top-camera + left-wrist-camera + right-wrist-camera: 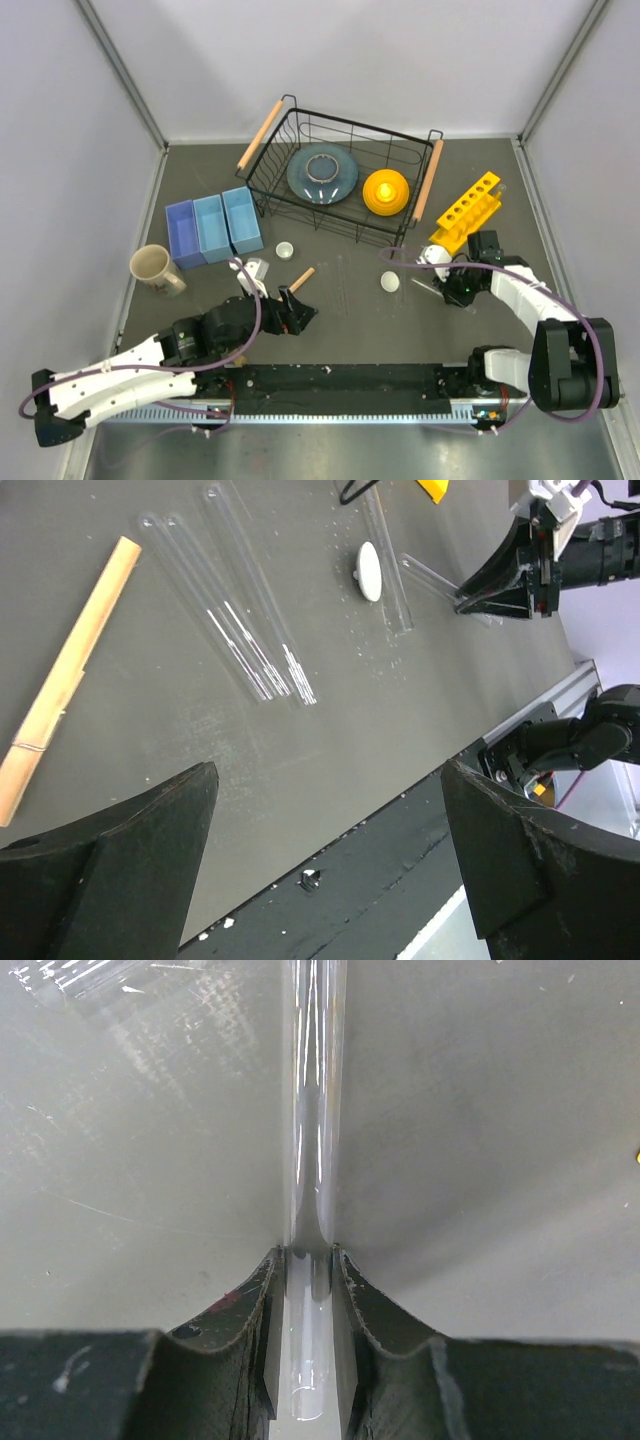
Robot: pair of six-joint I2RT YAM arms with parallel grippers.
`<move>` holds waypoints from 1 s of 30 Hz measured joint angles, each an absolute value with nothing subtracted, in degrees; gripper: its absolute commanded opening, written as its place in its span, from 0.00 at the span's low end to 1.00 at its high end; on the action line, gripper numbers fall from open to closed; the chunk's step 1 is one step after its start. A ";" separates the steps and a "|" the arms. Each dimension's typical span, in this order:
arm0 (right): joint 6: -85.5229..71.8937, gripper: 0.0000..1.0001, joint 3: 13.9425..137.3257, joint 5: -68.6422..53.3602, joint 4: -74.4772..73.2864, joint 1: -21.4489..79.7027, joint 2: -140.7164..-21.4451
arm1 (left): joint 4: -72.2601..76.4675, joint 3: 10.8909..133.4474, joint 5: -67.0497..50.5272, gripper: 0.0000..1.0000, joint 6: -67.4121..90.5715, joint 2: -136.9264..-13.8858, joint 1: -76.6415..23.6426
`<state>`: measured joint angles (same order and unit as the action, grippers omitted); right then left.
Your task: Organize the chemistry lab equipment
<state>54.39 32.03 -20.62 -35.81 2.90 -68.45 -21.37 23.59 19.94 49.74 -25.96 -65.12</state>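
The right claw (305, 1260) is clamped on one end of a thin clear tube (312, 1110), which runs straight out along the tabletop (500, 1160), near the yellow rack (465, 212). The left claw (328, 770) stands wide apart, with loose tubes (250, 630) and wooden stick (70, 680) lying ahead.

My overhead view looks down from behind the near edge over the whole counter (340, 330). The left wrist view skims low toward the right edge, sharing the right tool (470, 598) with it. The right wrist view sits close over the counter, along a clear tube (312, 1110).
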 measured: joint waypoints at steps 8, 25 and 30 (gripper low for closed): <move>52.40 0.16 35.44 -20.84 -39.64 0.82 -67.22 | -16.71 23.59 16.71 0.99 49.39 -29.30 -65.12; 42.39 0.17 48.82 -35.27 -51.77 -10.70 -52.64 | 4.45 30.44 6.24 0.99 41.45 -46.22 -65.12; 33.82 0.17 54.81 -42.92 -52.03 -10.70 -51.81 | 11.66 41.32 2.96 0.98 39.05 -59.02 -65.12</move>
